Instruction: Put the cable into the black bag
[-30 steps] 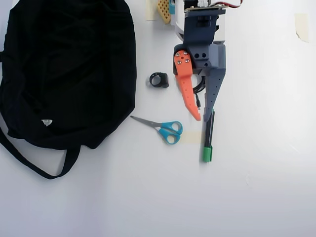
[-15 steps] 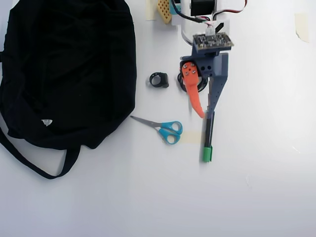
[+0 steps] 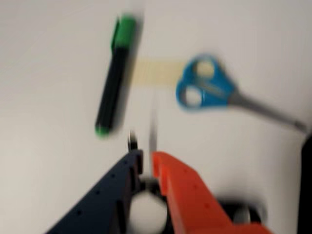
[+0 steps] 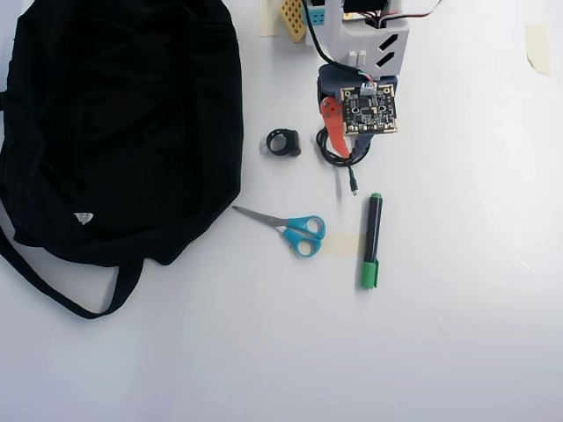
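Blue-handled scissors (image 4: 295, 229), green marker (image 4: 371, 239), small black ring (image 4: 283, 141) mid-frame; black bag (image 4: 114, 123) upper left. Gripper (image 4: 341, 155), now pitched down from its earlier reach, jaws nearly closed over cable (image 4: 338, 159); grip unclear.

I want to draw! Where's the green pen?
In the overhead view the green marker lies right of the blue scissors, below the cable.

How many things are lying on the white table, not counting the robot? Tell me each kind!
Large black soft fabric bag: 1
Thin black coiled cable: 1
Small chunky black ring: 1
Blue-handled metal scissors: 1
Black marker pen with green cap: 1
Total: 5
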Controlling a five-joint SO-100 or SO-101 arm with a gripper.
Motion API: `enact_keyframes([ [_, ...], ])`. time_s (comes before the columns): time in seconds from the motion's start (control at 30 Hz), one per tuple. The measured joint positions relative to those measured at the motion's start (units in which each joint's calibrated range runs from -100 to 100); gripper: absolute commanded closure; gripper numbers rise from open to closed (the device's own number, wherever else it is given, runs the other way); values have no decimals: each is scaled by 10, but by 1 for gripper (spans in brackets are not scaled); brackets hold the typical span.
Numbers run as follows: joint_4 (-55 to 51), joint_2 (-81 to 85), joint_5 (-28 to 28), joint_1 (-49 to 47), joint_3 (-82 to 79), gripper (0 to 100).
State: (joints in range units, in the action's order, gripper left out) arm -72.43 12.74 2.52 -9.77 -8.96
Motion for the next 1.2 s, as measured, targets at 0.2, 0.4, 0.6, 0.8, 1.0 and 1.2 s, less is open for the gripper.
enact_keyframes([
  [0.2, -99, 0, 3, -1, 6, 98],
  [0.4, -150, 0, 3, -1, 6, 98],
  [0.6, -191, 0, 3, -1, 6, 98],
  [0.8, -197, 0, 3, -1, 6, 98],
  [1.0, -197, 0, 1, -1, 6, 98],
  [1.2, -197, 0, 1, -1, 6, 98],
])
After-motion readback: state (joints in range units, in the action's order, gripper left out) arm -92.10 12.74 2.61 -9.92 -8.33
